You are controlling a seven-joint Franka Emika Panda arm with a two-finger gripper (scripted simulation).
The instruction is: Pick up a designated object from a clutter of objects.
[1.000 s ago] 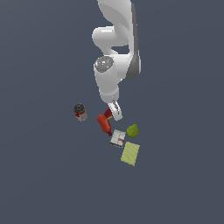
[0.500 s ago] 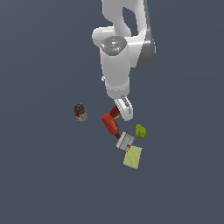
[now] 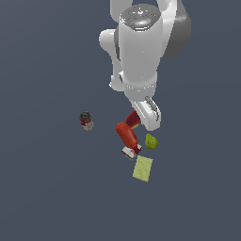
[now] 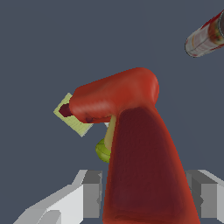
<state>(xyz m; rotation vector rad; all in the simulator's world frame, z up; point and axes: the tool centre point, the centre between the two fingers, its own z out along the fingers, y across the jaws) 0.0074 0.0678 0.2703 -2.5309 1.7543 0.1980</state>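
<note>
The red drill [image 3: 127, 134] has a fat orange-red barrel with a dark tip and a dark-red handle. My gripper [image 3: 138, 119] is shut on its handle. In the wrist view the drill [image 4: 131, 131] fills the middle, its handle squeezed between the two grey fingers [image 4: 92, 192]. It hangs above the other items. In the exterior view its barrel tip overlaps the grey-white box [image 3: 129, 152].
The dark-topped can [image 3: 86, 120] stands apart at the exterior view's left and shows in the wrist view [image 4: 205, 37]. The green pear [image 3: 151, 141] and the flat yellow-green rectangle [image 3: 142, 168] lie beside and below the drill; both peek out behind it in the wrist view.
The arm has risen toward the camera with the drill in its grip. The drill now hangs over the box. The can has stayed put; the pear and rectangle have shifted a little to the right.
</note>
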